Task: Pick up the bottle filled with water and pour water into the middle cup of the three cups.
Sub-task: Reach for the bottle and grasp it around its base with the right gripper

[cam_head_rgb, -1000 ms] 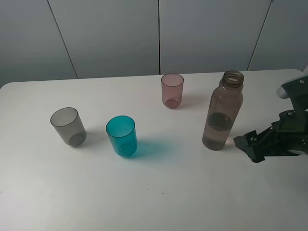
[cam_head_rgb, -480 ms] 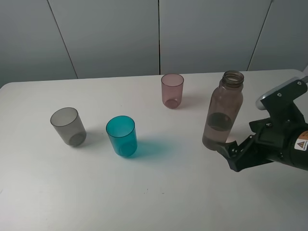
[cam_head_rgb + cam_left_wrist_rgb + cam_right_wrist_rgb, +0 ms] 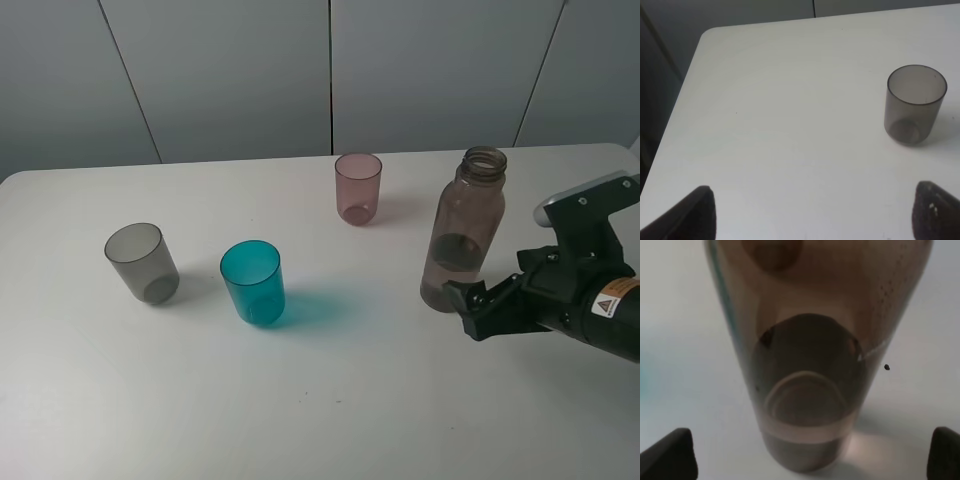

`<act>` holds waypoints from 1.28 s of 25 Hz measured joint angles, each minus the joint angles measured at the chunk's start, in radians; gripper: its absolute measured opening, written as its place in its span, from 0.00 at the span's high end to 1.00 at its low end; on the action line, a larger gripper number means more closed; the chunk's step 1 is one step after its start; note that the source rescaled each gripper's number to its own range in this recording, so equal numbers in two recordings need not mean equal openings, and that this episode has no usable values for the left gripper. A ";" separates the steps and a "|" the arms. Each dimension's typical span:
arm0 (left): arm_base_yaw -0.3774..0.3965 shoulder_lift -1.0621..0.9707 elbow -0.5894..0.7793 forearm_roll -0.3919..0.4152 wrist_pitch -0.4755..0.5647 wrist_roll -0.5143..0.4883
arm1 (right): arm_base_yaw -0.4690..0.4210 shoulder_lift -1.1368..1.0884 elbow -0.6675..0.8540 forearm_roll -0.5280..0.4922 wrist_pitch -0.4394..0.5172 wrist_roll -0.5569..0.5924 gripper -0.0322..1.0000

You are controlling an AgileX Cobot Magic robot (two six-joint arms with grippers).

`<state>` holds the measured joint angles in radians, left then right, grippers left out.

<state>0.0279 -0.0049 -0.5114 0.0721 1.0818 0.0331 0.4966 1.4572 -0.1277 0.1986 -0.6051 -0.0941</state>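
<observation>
The brownish-pink bottle [image 3: 464, 230] stands upright on the white table [image 3: 320, 400] at the right, with water in its lower part. My right gripper [image 3: 462, 308] is open, low at the bottle's base, its fingers just short of it. In the right wrist view the bottle [image 3: 812, 350] fills the frame between the two fingertips [image 3: 670, 455]. The teal-blue middle cup [image 3: 252, 282] stands between the smoky grey cup [image 3: 142, 262] and the pinkish-mauve cup [image 3: 357, 187]. My left gripper [image 3: 815, 212] is open and empty, near the grey cup [image 3: 914, 104].
Grey wall panels [image 3: 330, 70] rise behind the table's far edge. The table's left edge and rounded corner [image 3: 705, 37] show in the left wrist view.
My right gripper has moved left along the table toward the bottle's base and now has its open fingers just short of it. The bottle and cups have not moved.
</observation>
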 joint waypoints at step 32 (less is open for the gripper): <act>0.000 0.000 0.000 0.000 0.000 -0.003 | 0.000 0.400 -0.088 -0.015 -0.499 0.077 0.00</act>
<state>0.0279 -0.0049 -0.5114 0.0721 1.0818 0.0299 0.4966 1.8569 -0.2160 0.1835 -1.1037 -0.0169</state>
